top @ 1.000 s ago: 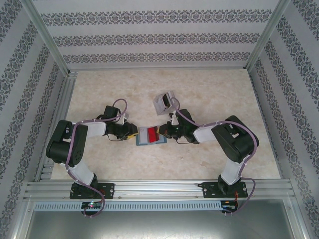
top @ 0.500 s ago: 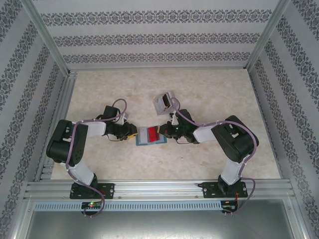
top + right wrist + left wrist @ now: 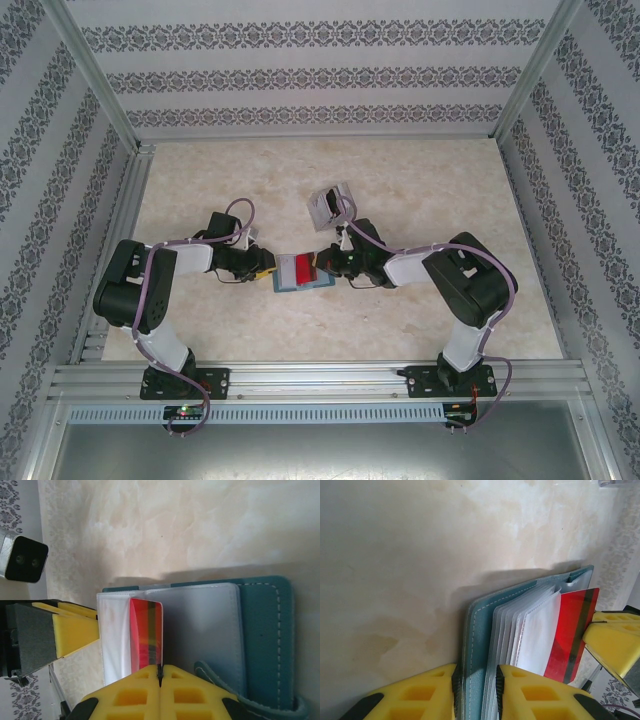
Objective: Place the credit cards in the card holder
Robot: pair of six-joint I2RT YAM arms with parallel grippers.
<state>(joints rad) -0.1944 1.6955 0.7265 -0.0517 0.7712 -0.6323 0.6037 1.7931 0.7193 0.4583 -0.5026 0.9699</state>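
A red credit card (image 3: 146,630) at the open card holder (image 3: 295,286)
The card holder lies on the desk (image 3: 400,180) between the arms. The left gripper (image 3: 476,680) has its jaws part open over the teal cover (clear sleeves fanned beside it); the right gripper (image 3: 160,672) has its jaws closed on the card, which sits partly behind one sleeve.

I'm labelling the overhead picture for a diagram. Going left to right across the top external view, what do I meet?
left arm → left gripper → red credit card → right gripper → right arm. The card holder spans the middle three, so it is left out.
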